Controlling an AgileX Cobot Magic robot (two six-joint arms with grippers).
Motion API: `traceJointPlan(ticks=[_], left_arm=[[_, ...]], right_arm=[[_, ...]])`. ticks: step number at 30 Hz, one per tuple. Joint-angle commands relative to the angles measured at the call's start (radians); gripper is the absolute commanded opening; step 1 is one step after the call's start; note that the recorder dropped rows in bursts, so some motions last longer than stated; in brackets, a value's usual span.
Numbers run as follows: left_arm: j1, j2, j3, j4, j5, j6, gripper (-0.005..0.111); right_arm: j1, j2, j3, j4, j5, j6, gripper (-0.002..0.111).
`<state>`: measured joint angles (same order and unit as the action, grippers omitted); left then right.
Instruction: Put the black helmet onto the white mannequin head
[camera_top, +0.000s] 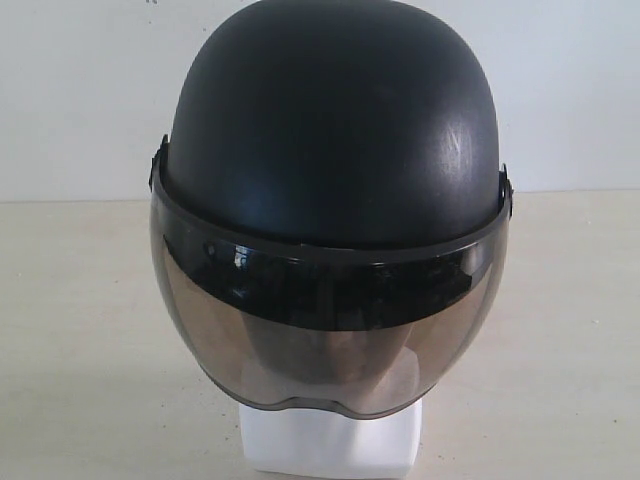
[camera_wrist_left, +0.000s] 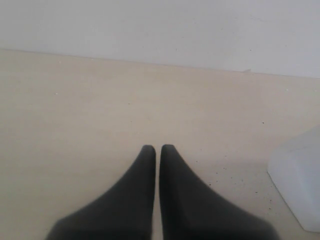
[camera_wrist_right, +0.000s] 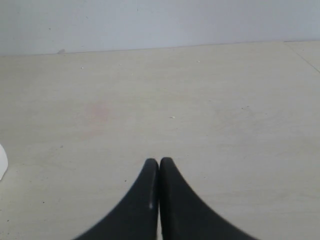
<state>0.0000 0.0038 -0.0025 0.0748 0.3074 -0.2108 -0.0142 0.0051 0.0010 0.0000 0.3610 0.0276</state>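
Note:
The black helmet (camera_top: 335, 130) fills the exterior view, sitting upright over the white mannequin head, with its smoky visor (camera_top: 330, 330) lowered. Only the head's blocky white neck base (camera_top: 330, 440) shows below the visor; the face is a dim shape behind the tint. Neither gripper appears in the exterior view. My left gripper (camera_wrist_left: 158, 148) is shut and empty above the table, and a white corner of the base (camera_wrist_left: 297, 177) lies off to one side of it. Shut and empty too, my right gripper (camera_wrist_right: 159, 161) hangs over bare table, with a sliver of white (camera_wrist_right: 2, 162) at the frame's edge.
A pale beige table (camera_top: 80, 330) runs back to a white wall (camera_top: 80, 90). Around the mannequin base nothing else stands on the surface in any view.

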Motion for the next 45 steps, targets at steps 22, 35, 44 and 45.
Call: traceJointPlan(ticks=[22,35,44,45], left_arm=[[0.0,-0.004,0.002,-0.006,-0.001,0.003,0.004],[0.0,-0.004,0.002,-0.006,-0.001,0.003,0.004],[0.0,-0.004,0.002,-0.006,-0.001,0.003,0.004],[0.0,-0.004,0.002,-0.006,-0.001,0.003,0.004]], right_arm=[[0.015,-0.005,-0.001,-0.007,-0.012,-0.002,0.0],[0.015,-0.005,-0.001,-0.007,-0.012,-0.002,0.0],[0.015,-0.005,-0.001,-0.007,-0.012,-0.002,0.0],[0.015,-0.005,-0.001,-0.007,-0.012,-0.002,0.0]])
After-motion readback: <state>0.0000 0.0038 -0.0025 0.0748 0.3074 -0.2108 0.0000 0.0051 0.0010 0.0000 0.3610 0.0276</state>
